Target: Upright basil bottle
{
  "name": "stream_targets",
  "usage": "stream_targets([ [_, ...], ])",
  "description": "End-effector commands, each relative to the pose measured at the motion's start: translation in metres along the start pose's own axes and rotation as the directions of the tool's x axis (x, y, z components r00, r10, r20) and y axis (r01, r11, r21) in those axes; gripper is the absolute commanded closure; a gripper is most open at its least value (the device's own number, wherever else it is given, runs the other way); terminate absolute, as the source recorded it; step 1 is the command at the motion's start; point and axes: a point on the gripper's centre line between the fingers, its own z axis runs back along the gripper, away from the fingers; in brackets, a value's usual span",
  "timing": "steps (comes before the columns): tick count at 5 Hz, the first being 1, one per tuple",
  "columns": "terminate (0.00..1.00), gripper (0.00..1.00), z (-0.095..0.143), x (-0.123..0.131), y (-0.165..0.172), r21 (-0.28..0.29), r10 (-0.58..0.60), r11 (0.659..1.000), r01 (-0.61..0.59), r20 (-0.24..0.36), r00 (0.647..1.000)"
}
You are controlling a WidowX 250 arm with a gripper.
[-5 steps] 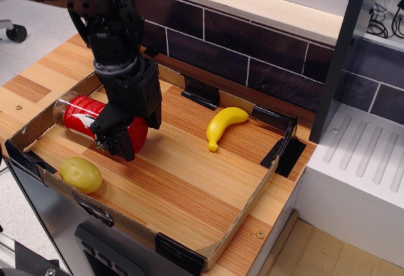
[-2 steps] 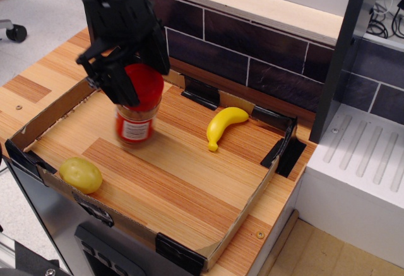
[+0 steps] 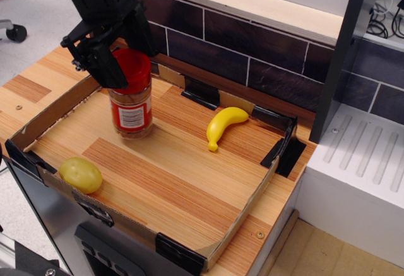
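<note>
Red cap: the wide screw cap of the basil bottle [image 3: 131, 104] faces up, so the jar stands on its base, which is the pose the task asks for.
Jar body: clear glass with a red-and-white label turned toward the camera and brownish contents inside; it looks vertical, with no visible lean.
Location: the bottle sits on the wooden worktop [image 3: 189, 175] inside the shallow cardboard tray [image 3: 243, 216], in the far-left part, near the back wall of the tray.
Gripper: the black gripper [image 3: 108, 58] is at the cap's level, on its left and rear side, a sensible spot for steadying a tall jar from the top.
Jaws: they appear spread around the cap, yet whether they touch it or have let go I cannot tell (the dark fingers merge with the arm behind).
Judgement: the uprighting looks essentially done; what remains is a clean release and retreat without nudging the cap.
Risk: a tall jar on a narrow base could tip if a finger drags sideways.
Banana [image 3: 222, 126]: lies well apart to the right, clear of the arm's path.
Yellow-green fruit [image 3: 81, 174]: rests in the near-left corner of the tray, also well apart.
</note>
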Motion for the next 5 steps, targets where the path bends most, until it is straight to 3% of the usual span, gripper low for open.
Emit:
stream_targets([
  [1, 0.0, 0.0, 0.025, -0.005, 0.011, 0.081, 0.117, 0.99, -0.113, -0.046, 0.992],
  [3, 0.0, 0.0, 0.074, 0.018, 0.022, 0.193, 0.264, 0.95, -0.248, -0.063, 0.963],
  [4, 0.0, 0.0, 0.073, 0.022, 0.028, 0.326, 0.337, 0.899, -0.292, -0.089, 0.937],
  [5, 1.0, 0.0, 0.073, 0.022, 0.028, 0.326, 0.337, 0.899, -0.292, -0.089, 0.937],
])
